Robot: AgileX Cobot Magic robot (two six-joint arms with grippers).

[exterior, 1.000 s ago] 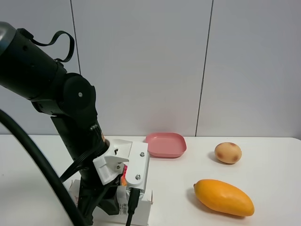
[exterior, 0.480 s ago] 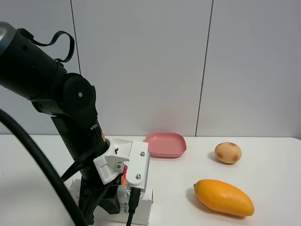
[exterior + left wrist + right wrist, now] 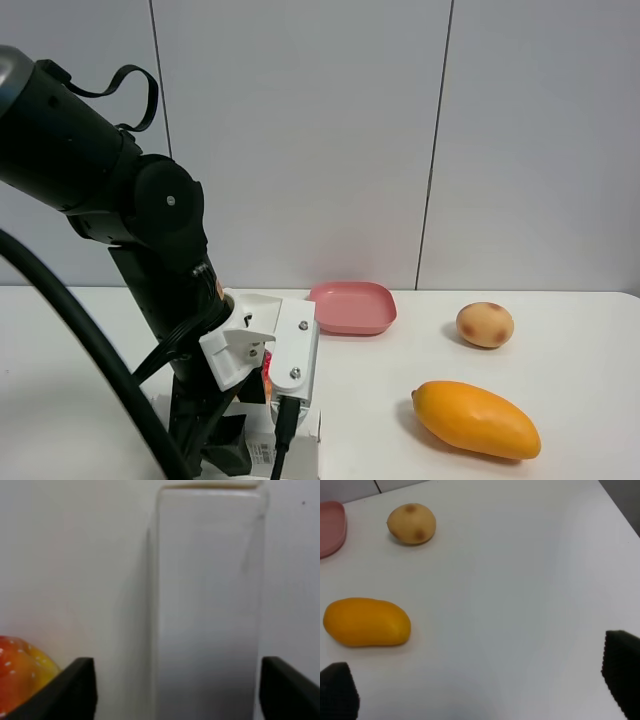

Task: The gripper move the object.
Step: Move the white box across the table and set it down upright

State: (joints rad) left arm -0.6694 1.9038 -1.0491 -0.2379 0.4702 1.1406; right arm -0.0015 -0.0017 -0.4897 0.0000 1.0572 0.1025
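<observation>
The white carton [image 3: 207,605] lies lengthwise on the white table between the black fingers [image 3: 75,685] of my left gripper [image 3: 177,680]. The jaws stand open, with a gap on one side of the carton. In the high view only the carton's near end [image 3: 300,445] shows, under the white mount [image 3: 278,350] of the thick black left arm. My right gripper [image 3: 480,680] is open and empty above bare table, and it is out of the high view.
A red-and-yellow apple [image 3: 20,675] lies beside the left finger. A yellow mango [image 3: 475,418], a potato [image 3: 485,324] and a pink tray [image 3: 352,306] lie on the table to the right. The mango [image 3: 367,621] and potato [image 3: 411,523] also show in the right wrist view.
The left arm's mount has stayed where it was, and the carton shows lower in the high view. Mango, potato and tray have not moved.
</observation>
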